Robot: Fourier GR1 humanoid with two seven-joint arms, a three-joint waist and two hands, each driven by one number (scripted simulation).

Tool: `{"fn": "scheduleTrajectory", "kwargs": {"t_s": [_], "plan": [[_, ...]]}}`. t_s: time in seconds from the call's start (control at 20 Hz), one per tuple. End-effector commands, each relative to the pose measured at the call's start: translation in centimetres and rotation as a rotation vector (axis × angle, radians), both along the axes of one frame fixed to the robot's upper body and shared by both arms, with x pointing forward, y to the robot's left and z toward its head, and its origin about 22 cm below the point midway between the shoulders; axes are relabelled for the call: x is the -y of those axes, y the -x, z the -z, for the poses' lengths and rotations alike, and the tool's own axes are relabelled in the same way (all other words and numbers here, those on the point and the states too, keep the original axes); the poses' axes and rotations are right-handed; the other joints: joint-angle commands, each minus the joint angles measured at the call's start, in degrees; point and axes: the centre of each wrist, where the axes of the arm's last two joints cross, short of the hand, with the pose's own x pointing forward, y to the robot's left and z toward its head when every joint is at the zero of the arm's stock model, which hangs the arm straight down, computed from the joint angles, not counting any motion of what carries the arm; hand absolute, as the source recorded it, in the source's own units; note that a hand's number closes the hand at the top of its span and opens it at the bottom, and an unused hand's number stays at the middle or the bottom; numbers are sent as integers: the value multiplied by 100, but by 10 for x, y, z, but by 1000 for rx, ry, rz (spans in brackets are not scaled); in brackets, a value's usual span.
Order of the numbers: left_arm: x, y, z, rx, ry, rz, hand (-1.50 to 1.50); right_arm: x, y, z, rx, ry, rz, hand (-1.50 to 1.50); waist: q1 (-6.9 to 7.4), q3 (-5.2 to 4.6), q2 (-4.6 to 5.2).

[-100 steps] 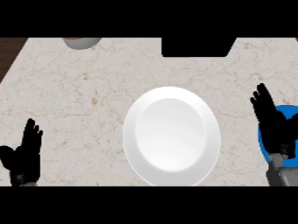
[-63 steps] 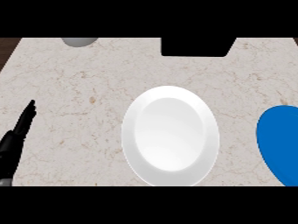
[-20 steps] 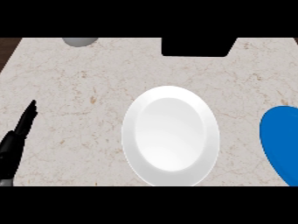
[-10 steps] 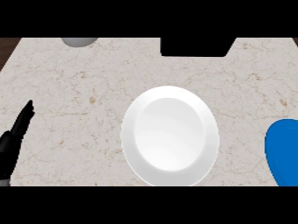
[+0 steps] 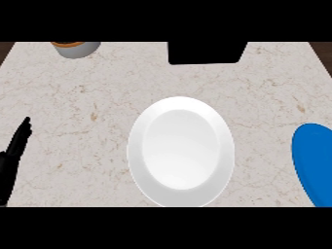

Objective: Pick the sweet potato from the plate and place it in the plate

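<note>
text: none readable | labels: none | brands: none | numbers: none | signs: none

I see a white plate (image 5: 180, 151) lying flat at the counter's middle, nothing on it; a blue plate (image 5: 325, 165) lies well to its right, cut by the edge.

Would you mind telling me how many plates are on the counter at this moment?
2. A round white plate lies at the middle of the marble counter, and a round blue plate lies at the right edge, partly cut off by the view.
</note>
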Motion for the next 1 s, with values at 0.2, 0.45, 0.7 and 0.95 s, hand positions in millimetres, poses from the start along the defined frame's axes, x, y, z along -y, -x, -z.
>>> {"fn": "scheduleTrajectory", "kwargs": {"t_s": [0.2,0.45,0.7,0.95], "plan": [[-9,19,11,-27,-9,-41,0,-17,11,5,266,282,253,150,-258,-12,-68],[-11,12,8,-14,-4,-61,0,-44,-7,-24,541,344,230,150,-355,-10,-69],[-9,23,7,-24,-5,-70,0,-93,-25,-62,753,272,95,150,-353,-12,-140],[-14,24,7,-30,-2,-55,0,-159,-11,-86,812,107,-54,150,-367,-4,-99]]}}
